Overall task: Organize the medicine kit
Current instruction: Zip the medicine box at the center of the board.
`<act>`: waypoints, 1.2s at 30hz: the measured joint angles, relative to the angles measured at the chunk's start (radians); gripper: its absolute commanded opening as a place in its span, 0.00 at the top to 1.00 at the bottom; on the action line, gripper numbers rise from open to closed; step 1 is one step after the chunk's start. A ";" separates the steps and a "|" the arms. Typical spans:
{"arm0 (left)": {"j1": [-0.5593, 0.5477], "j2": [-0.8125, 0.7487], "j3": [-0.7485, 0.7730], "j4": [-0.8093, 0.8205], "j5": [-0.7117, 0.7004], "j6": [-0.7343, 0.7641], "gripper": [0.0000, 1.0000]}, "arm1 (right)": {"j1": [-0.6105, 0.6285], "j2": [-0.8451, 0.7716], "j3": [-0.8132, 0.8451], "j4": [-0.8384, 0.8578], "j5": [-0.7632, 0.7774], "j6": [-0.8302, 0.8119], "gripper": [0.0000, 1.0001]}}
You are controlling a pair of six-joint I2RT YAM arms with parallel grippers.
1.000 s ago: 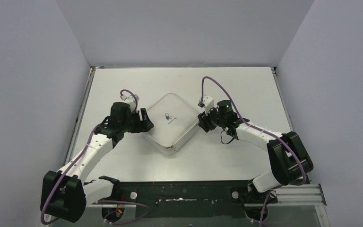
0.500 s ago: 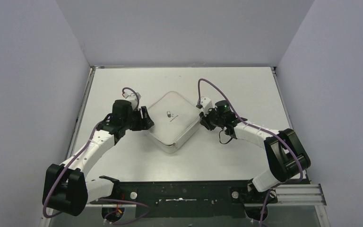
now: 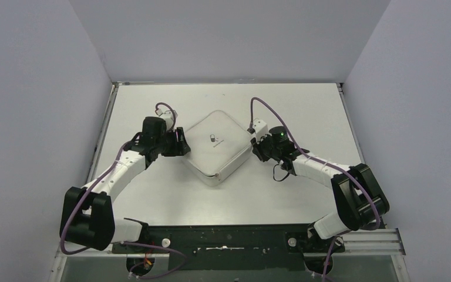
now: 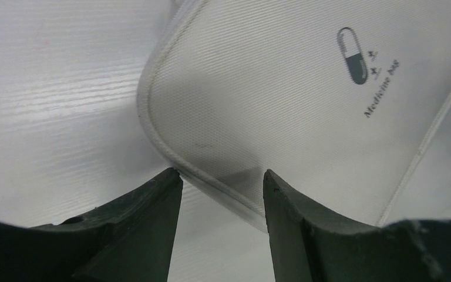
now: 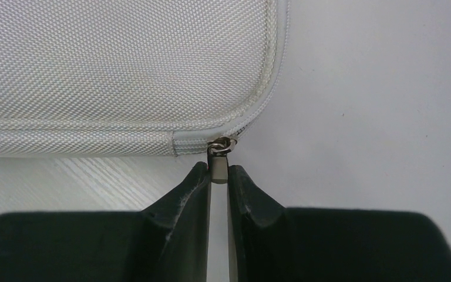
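The medicine kit (image 3: 216, 147) lies flat on the desk (image 3: 152, 106), turned so that one corner points back toward my bases, with its lid down and the pill logo (image 4: 353, 56) facing up. My right claw (image 3: 253, 148) is at the kit's right-hand corner, pinched together on the small metal zipper pull (image 5: 218, 167). The tab stands upright in the narrow slit between my two fingers, and its ring is hooked to the slider just where the seam bends round the corner. I hold it there because the zip is the only way into the case, and nothing inside can be sorted until it is run round the edge. From here I cannot tell how much of the seam is already undone. My left claw (image 4: 220, 176) is at the kit's opposite, left-hand side, with its fingers apart and the piped rim of the kit crossing the gap between them. It looks to me like a brace rather than a grip. The case is light and soft-sided, so a tug on the zip would likely drag or spin it across the smooth desk unless that far side is steadied. I cannot say whether those left fingers press the rim or merely flank it.
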 measured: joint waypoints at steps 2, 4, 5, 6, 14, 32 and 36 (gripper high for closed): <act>0.016 0.044 0.013 -0.006 0.004 0.004 0.48 | 0.000 -0.016 -0.018 0.006 -0.001 0.024 1.00; 0.025 0.093 0.049 -0.016 0.020 0.003 0.47 | 0.000 -0.030 -0.037 0.014 -0.008 0.050 1.00; 0.026 0.116 0.076 -0.019 0.026 0.003 0.44 | 0.002 -0.034 -0.043 0.017 -0.012 0.061 1.00; 0.026 0.135 0.104 -0.028 0.026 0.003 0.41 | 0.005 -0.037 -0.048 0.019 -0.015 0.072 1.00; 0.029 0.185 0.290 -0.051 0.021 -0.006 0.26 | 0.073 -0.074 -0.068 0.004 -0.021 0.169 1.00; 0.029 -0.134 0.019 -0.155 -0.018 -0.028 0.19 | 0.276 -0.148 -0.127 0.004 0.020 0.383 1.00; 0.025 -0.134 -0.050 -0.127 0.000 -0.056 0.32 | 0.287 -0.166 -0.128 -0.012 0.072 0.409 1.00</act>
